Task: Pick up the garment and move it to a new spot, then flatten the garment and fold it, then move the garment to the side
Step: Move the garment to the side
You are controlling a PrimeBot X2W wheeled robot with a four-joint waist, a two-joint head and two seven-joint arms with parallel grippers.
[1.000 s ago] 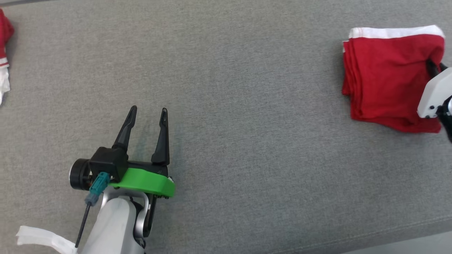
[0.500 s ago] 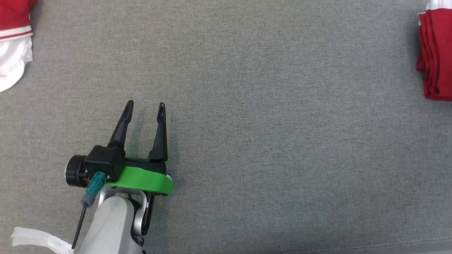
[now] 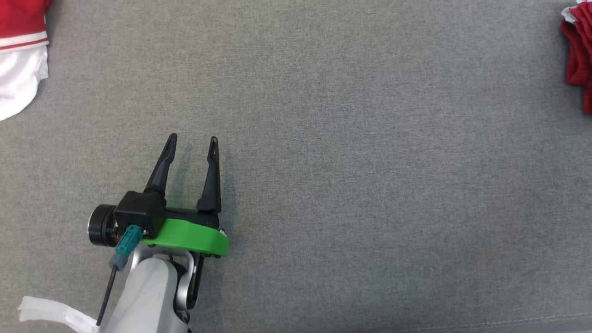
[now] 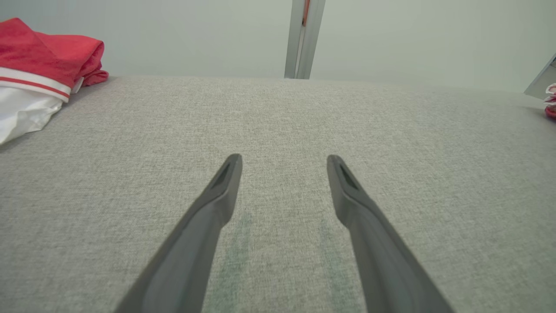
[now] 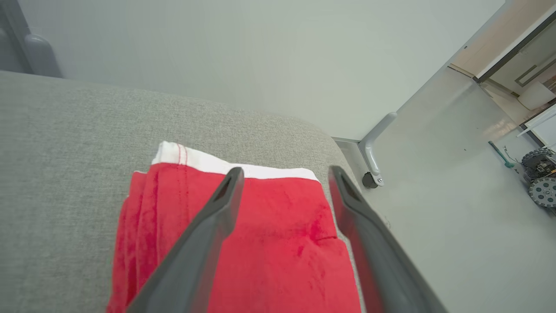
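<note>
L gripper point(image 3: 193, 138), 7 o'clock on grey bench point(image 3: 370, 185), jaws wide; R gripper point(image 5: 285, 171) jaws wide over folded red garment point(image 5: 278, 243), 2 o'clock.

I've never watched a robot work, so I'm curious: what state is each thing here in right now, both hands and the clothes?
Left hand: open, empty, over the bare grey surface.
Right hand: open, empty, fingers spread over the red garment.
Red garment: folded, lying flat near the surface's edge.
Other garment: bunched up, not folded, at the far left.
</note>
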